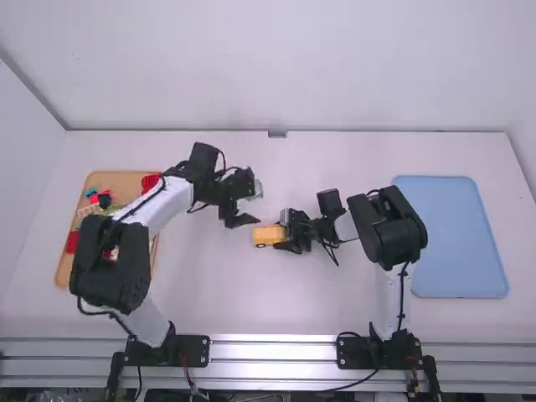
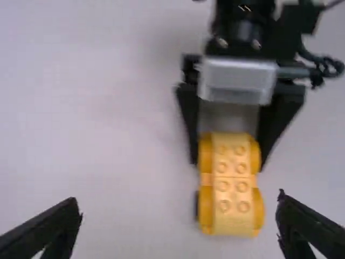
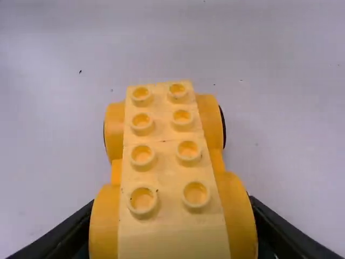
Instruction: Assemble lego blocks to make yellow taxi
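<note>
Yellow taxi [image 1: 266, 236] mid-table, right gripper [image 1: 283, 233] pinching its sides at one end, left gripper [image 1: 242, 217] near the other, fingers spread, left arm [image 1: 162, 207] blocking part of wooden tray [image 1: 126, 181] with assorted blocks [image 1: 73, 242], blue tray [image 1: 452, 239] beside right arm [image 1: 393, 293]

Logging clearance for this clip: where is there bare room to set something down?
Bare: the blue tray; the table beyond the yellow car, up to the back wall; and nearer than the car, between the arms. Crowded: the wooden tray beneath the left arm, and the centre, where the right gripper holds the car near the left gripper.
</note>
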Robot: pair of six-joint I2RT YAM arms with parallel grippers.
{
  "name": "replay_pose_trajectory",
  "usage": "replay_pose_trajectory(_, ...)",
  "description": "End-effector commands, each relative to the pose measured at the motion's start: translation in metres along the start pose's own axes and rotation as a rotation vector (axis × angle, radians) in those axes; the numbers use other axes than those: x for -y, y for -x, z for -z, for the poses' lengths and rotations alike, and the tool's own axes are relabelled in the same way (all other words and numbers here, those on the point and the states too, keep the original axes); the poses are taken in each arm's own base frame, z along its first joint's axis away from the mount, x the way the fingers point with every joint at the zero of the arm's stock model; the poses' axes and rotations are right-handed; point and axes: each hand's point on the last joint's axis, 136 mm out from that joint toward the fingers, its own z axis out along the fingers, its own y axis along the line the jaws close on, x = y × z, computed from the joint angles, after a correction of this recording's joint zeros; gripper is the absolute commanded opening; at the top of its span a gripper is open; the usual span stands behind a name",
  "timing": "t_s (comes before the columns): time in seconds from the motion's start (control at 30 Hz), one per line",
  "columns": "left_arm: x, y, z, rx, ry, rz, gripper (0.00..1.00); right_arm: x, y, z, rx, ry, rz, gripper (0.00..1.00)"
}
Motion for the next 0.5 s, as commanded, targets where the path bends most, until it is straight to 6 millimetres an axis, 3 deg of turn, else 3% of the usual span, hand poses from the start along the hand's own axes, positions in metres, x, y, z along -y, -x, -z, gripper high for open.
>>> replay_pose_trajectory(0.0,-0.021,0.004,0.024,-0.035,0.124,0.160,0.99,0.009,0.008,0.006,0.000,-0.031,-0.006,0.79)
replay_pose_trajectory(0.07,-0.033,0.001,0.046,-0.073,0.239,0.269,0.99,0.016,0.012,0.009,-0.024,-0.067,-0.029,0.95)
replay_pose_trajectory(0.13,-0.039,-0.003,0.058,-0.094,0.304,0.326,0.99,0.023,0.013,0.013,-0.052,-0.104,-0.045,0.99)
replay_pose_trajectory(0.3,-0.063,-0.023,0.112,-0.122,0.610,0.588,0.99,0.034,0.022,0.034,-0.172,-0.201,-0.016,0.99)
replay_pose_trajectory(0.47,-0.068,-0.048,0.178,-0.095,0.909,0.841,0.99,0.037,0.063,0.061,-0.204,-0.260,0.027,0.99)
